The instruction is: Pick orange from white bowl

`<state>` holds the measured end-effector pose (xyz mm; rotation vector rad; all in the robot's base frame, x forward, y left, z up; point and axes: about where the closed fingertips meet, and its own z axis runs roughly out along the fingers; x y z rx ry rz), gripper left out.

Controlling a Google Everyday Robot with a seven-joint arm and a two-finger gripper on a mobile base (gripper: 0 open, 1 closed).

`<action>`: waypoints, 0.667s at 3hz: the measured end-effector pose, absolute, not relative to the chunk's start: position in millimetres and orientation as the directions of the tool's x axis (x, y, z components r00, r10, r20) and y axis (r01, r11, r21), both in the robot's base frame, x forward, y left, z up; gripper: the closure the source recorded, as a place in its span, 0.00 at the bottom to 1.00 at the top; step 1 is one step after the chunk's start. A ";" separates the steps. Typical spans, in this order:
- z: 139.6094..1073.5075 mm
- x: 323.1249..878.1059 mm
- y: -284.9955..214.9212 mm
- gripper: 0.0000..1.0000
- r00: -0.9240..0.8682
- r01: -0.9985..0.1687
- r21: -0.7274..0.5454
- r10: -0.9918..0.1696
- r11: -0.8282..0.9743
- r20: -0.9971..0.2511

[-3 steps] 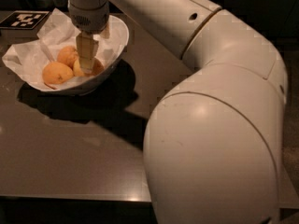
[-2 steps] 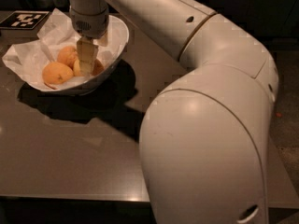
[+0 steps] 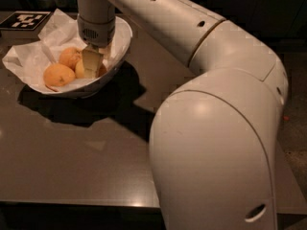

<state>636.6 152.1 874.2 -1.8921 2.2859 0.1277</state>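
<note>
A: Orange first: where?

B: Down in the white bowl, on the crumpled paper, toward the right side. Mostly hidden behind the gripper; only a pale yellow-orange sliver on show, just left of the tool, and a darker orange one just right of it.

A: And the gripper itself?

B: Lowered into the bowl from above, right at the orange, touching or very nearly so. Part open; whether clamped on the fruit, cannot tell from this angle.

A: Neighbours?

B: Two deeper-orange ones to the left. Back fruit just beside the target, perhaps touching. Front fruit close by as well. Worth keeping clear of both.

A: Handling, at a guess?

B: Probably light to middling in weight. Firm with a slight give, smooth-skinned, so likely rather slippery in a hard grip. Round too, hence apt to roll or squirt sideways under an off-centre squeeze. Not fragile, though bruisable if crushed.

A: Best place to take hold?

B: Across the widest part, from above, centred on the middle. Firm enough not to slip, no harder.

A: Risks?

B: Snagging the paper, nudging the back fruit, or dragging the bowl across the dark table on the way up. Best answered, probably, with a straight vertical lift past the sloping sides.
</note>
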 end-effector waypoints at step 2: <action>867.9 628.9 159.9 0.23 -0.144 -0.989 -0.016 -0.974 0.149 -0.173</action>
